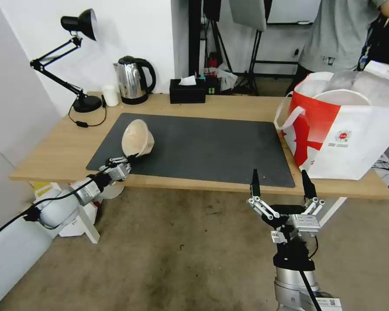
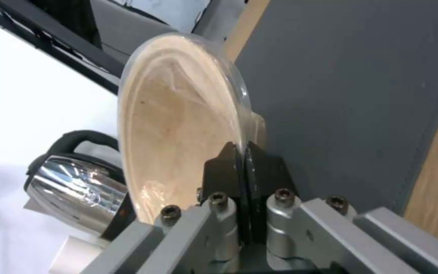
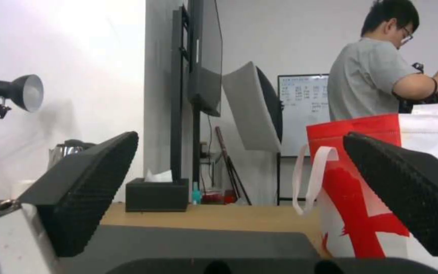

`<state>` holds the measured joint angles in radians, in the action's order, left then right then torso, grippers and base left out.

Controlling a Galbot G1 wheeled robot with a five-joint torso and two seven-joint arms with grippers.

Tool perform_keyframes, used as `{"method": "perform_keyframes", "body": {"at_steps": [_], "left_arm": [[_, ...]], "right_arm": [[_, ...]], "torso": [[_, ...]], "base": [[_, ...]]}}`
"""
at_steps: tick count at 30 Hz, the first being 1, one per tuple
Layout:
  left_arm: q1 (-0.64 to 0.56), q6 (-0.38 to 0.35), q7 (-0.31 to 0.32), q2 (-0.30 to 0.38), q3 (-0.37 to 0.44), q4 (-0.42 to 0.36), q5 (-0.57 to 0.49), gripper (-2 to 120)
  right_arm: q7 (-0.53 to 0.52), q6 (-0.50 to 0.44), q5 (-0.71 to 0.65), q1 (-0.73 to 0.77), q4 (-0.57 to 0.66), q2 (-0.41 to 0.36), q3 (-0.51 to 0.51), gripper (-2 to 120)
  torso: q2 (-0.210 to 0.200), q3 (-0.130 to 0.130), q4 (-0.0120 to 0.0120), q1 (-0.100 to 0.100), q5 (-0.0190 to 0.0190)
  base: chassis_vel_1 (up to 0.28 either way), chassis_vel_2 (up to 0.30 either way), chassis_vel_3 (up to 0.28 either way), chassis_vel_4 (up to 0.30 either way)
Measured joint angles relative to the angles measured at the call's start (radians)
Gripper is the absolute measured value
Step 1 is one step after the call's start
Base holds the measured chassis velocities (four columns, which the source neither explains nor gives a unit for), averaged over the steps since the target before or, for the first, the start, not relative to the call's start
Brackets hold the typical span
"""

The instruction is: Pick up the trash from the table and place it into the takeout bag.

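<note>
A: From the head, we see our left hand (image 1: 132, 158) clamped on the beige oval disposable bowl (image 1: 137, 138), tipped at nine o'clock on the dark grey rectangular mat (image 1: 203, 147).

B: Our left wrist shows black fingers (image 2: 229, 167) pinching its rim (image 2: 242, 114).

A: Our right wrist shows the right hand (image 3: 239, 198) spread apart, the boxy white-and-red takeout bag (image 3: 361, 198) at three o'clock on the light-wood bench (image 3: 219, 217).

White walls, beige floor (image 1: 168, 250), blk desk lamp (image 1: 80, 26), whiteboard (image 3: 302, 110) at back.

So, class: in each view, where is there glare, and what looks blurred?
Head view: highlights on the kettle, the rest sharp. Left wrist view: blown-out white beside the bowl, a highlight on the kettle, the left tool soft. Right wrist view: bright wash on the wall by the lamp; right tool's fingers blurred, bag clearer.
</note>
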<state>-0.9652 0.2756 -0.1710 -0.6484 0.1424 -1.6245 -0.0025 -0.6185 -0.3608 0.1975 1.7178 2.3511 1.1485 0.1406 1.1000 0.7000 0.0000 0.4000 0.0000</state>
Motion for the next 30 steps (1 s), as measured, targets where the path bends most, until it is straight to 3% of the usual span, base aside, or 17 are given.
{"method": "perform_keyframes", "body": {"at_steps": [13, 15, 17, 24, 28, 30], "left_arm": [[-0.048, 0.009, -0.055, 0.032, 0.123, -0.147, -0.165, 0], [-0.032, 0.010, -0.093, 0.073, 0.149, -0.189, -0.243, 0], [-0.013, 0.010, -0.113, 0.097, 0.151, -0.205, -0.257, 0], [0.163, 0.006, -0.122, 0.174, 0.043, -0.223, -0.307, 0], [0.378, 0.007, -0.123, 0.209, -0.125, -0.204, -0.363, 0], [0.421, 0.005, -0.127, 0.211, -0.157, -0.200, -0.372, 0]], "right_arm": [[0.000, 0.000, 0.000, 0.000, 0.000, 0.000, 0.000, 100], [0.000, 0.000, 0.000, 0.000, 0.000, 0.000, 0.000, 100], [0.000, 0.000, 0.000, 0.000, 0.000, 0.000, 0.000, 100], [0.000, 0.000, 0.000, 0.000, 0.000, 0.000, 0.000, 100], [0.000, 0.000, 0.000, 0.000, 0.000, 0.000, 0.000, 100], [0.000, 0.000, 0.000, 0.000, 0.000, 0.000, 0.000, 100]], "torso": [[0.000, 0.000, 0.0000, 0.000, 0.0000], [0.000, 0.000, 0.0001, 0.000, 0.0001], [0.000, 0.000, 0.0001, 0.000, -0.0001], [0.000, 0.000, 0.0001, 0.000, 0.0000], [0.000, 0.000, -0.0001, 0.000, 0.0002], [0.000, 0.000, -0.0002, 0.000, 0.0000]], "base": [[0.000, 0.000, 0.000, 0.000], [0.000, 0.000, 0.000, 0.000], [0.000, 0.000, 0.000, 0.000], [0.000, 0.000, 0.000, 0.000], [0.000, 0.000, 0.000, 0.000], [0.000, 0.000, 0.000, 0.000]]}}
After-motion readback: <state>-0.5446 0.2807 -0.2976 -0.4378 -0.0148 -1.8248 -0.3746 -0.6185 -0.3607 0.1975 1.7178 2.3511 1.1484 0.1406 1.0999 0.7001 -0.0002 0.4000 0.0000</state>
